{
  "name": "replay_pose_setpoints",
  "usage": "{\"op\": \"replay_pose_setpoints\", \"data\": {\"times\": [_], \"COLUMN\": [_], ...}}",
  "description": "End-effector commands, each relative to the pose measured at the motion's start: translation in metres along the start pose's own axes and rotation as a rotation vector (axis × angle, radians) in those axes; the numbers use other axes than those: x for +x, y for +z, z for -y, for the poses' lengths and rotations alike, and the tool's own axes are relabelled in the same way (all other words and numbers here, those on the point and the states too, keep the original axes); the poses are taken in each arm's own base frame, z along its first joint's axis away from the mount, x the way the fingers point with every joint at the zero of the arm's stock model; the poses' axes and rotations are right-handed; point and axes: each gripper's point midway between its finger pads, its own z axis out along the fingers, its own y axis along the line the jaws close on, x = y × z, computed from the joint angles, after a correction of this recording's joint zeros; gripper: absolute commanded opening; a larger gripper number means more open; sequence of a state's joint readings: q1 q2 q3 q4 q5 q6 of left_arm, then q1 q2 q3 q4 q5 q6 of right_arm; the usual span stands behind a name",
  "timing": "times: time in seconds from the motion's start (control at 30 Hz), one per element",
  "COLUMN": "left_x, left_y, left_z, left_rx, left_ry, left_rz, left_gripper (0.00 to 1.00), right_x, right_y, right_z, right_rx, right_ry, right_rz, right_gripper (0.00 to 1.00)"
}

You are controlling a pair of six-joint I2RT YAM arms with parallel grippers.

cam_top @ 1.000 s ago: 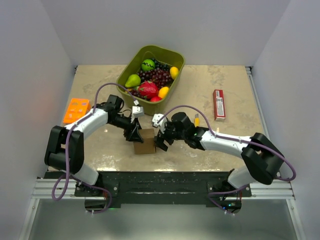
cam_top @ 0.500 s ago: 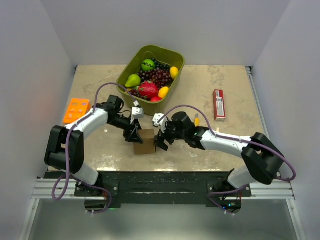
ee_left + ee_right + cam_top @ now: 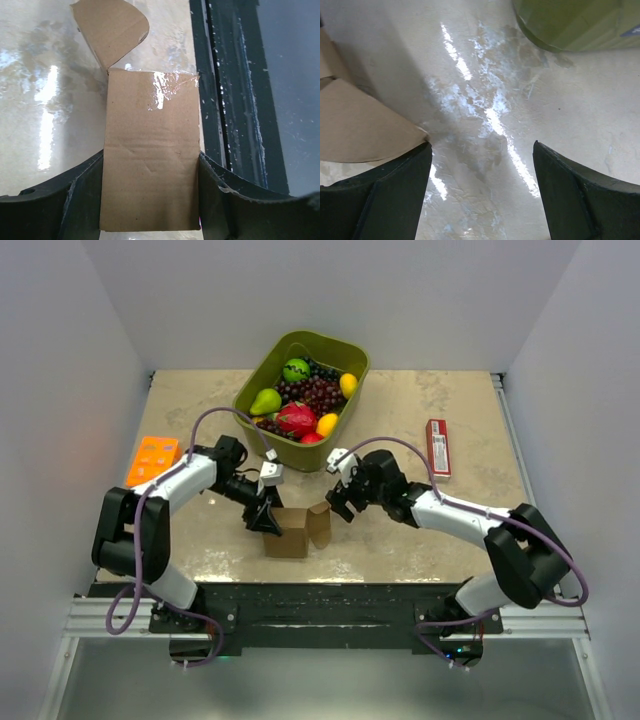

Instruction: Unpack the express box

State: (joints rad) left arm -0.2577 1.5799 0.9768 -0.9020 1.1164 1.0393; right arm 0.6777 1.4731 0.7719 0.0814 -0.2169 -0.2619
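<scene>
The left gripper [image 3: 151, 159] is clamped on the express box [image 3: 149, 115]. Its two dark fingers [image 3: 82, 195] press against opposite sides of the brown cardboard, with the box filling the gap between them. A patch of clear tape [image 3: 167, 87] shines on the face turned to the wrist camera. Beyond it, one rounded flap [image 3: 111, 27] stands swung open from the end of the box farthest from that camera.

The right gripper [image 3: 481, 147] is spread wide and holds nothing; only bare table [image 3: 485, 90] shows between its fingers [image 3: 375, 200]. The edge of the open flap lies just beside one of those fingers, and whether they touch cannot be told.

From above, the box is held up over the marbled table near its front edge, between the two grippers. The left gripper is at the box's left side. The right gripper is up and to the right of the box, close to the raised flap. The black frame rail [image 3: 220, 75] runs along the table edge just in front of the box.

Behind the grippers stands a green tub [image 3: 252, 380] holding grapes [image 3: 320, 395], a green pear [image 3: 265, 400], a pink dragon fruit [image 3: 296, 419] and other fruit. An orange tray [image 3: 153, 460] lies at the left edge of the table. A slim red packet [image 3: 437, 448] lies well apart on the right.
</scene>
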Motion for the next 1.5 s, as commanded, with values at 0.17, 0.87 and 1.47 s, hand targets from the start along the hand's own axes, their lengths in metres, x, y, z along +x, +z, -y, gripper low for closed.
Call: {"op": "replay_pose_setpoints", "data": {"times": [0.17,0.87,1.47], "left_x": [-0.028,-0.052,-0.034], "left_y": [-0.005,-0.018,-0.024], "left_z": [0.023,0.014,-0.007], "left_rx": [0.095,-0.055,-0.236], "left_ry": [0.081,0.193,0.218], "left_rz": [0.078,0.086,0.025], "left_gripper": [0.15,0.14,1.0], "right_x": [-0.05,-0.045,-0.108], "right_y": [-0.007,-0.062,-0.045], "right_z": [0.007,-0.058,-0.022], "right_rx": [-0.035,-0.477,-0.213], "right_ry": [-0.031,-0.163,-0.11], "right_rz": [0.082,0.072,0.091], "right_gripper": [0.86,0.77,0.0]}}
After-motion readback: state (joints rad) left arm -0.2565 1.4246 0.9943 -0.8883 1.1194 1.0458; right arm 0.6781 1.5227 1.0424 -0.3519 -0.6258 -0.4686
